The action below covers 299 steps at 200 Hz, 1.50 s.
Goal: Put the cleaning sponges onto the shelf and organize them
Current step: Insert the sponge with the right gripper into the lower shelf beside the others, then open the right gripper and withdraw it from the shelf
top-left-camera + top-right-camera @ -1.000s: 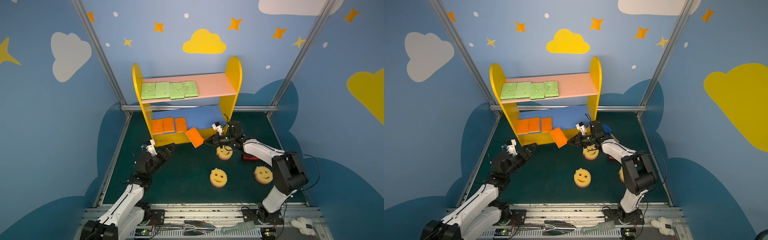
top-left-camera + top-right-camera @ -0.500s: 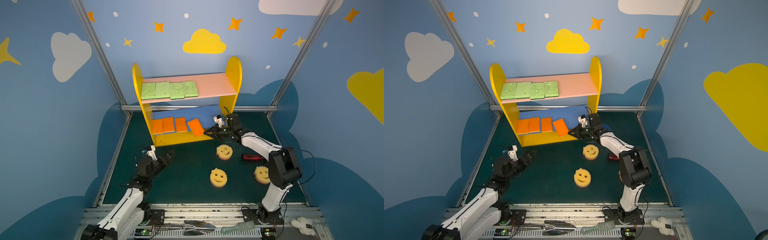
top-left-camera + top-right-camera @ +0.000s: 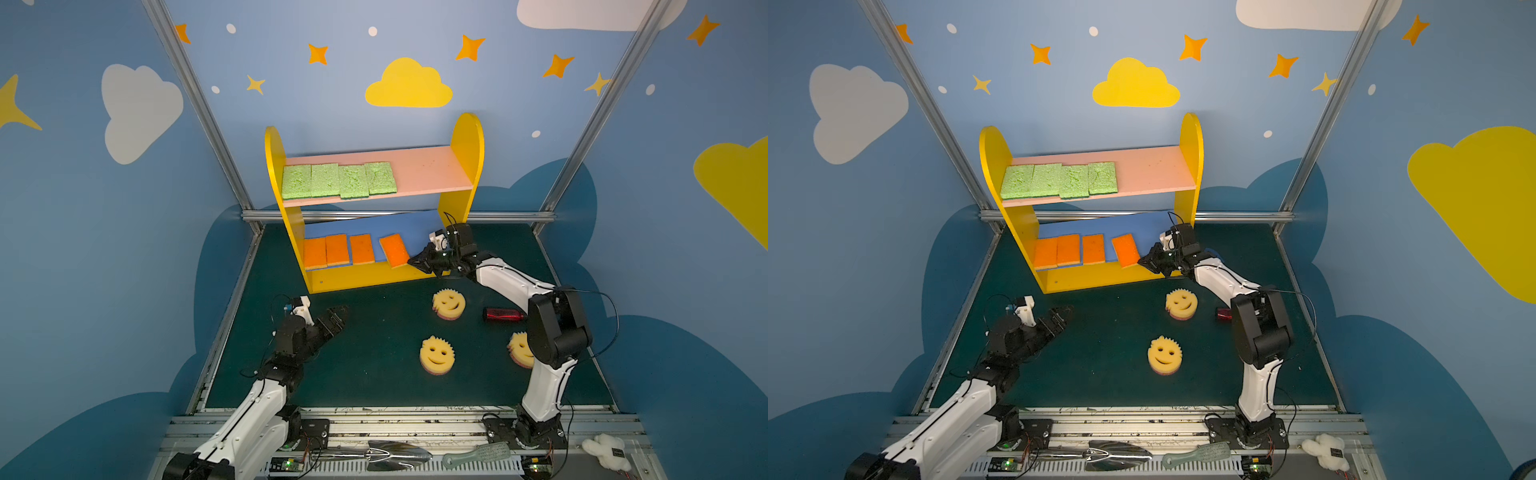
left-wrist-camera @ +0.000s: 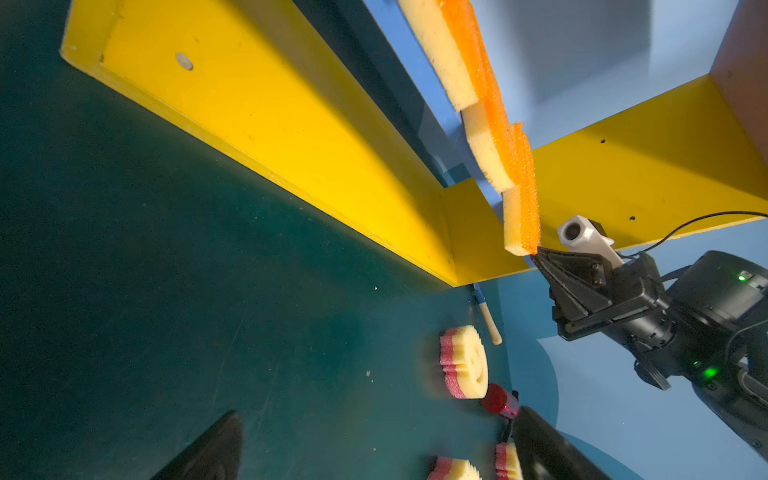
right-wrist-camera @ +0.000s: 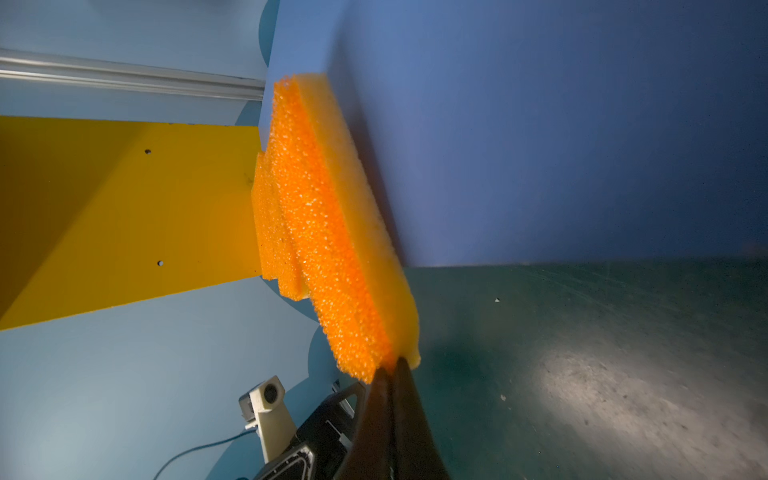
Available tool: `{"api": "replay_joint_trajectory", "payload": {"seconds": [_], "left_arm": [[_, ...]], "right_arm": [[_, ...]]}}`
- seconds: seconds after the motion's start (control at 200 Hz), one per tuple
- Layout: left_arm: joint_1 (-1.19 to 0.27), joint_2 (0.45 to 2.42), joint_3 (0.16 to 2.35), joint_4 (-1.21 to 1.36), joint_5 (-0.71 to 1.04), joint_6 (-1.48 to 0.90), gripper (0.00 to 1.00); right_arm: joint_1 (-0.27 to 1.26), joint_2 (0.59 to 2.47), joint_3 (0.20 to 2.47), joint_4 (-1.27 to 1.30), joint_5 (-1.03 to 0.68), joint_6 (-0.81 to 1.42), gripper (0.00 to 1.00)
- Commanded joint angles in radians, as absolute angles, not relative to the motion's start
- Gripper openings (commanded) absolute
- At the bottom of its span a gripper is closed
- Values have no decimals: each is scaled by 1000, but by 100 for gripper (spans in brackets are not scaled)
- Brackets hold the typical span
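— What has the right gripper (image 3: pixel 417 262) got?

— Its fingers are pinched tight on a corner of the orange-topped sponge (image 3: pixel 395 250). It's scratchy orange over yellow foam, lying askew on the shelf's (image 3: pixel 467 141) blue lower board (image 3: pixel 374 226), beside three straight ones (image 3: pixel 337 250).

— And the left gripper (image 3: pixel 334 318)?

— Spread wide, empty, over the dark green mat (image 3: pixel 374 324). Four porous green sponges (image 3: pixel 338 180) line the pink board (image 3: pixel 428 170). Three round, jagged-edged smiley sponges (image 3: pixel 436 354) lie on the mat.

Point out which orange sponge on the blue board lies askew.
The rightmost orange sponge: angled and set apart, its corner pinched by the right pincer; the other three lie straight, side by side.
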<state>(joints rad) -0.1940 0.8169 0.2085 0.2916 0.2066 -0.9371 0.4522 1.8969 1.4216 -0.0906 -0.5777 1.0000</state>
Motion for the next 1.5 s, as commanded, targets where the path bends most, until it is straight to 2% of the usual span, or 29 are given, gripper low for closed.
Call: {"api": "replay_joint_trajectory", "payload": {"seconds": [0.0, 0.405, 1.246, 1.306, 1.492], "left_arm": [[-193, 808, 195, 283, 202, -910, 99], [-193, 795, 207, 264, 227, -895, 100], [-192, 788, 206, 261, 222, -892, 99], [-192, 792, 204, 261, 222, -891, 99], [-190, 793, 206, 260, 220, -884, 99]], "right_arm": [[460, 1906, 1463, -111, -527, 1042, 0], [513, 2023, 1666, -252, -468, 1037, 0], [572, 2108, 1785, -265, -482, 1057, 0], [569, 2106, 1788, -268, -482, 1051, 7], [558, 2085, 1774, -286, -480, 1027, 38]]}}
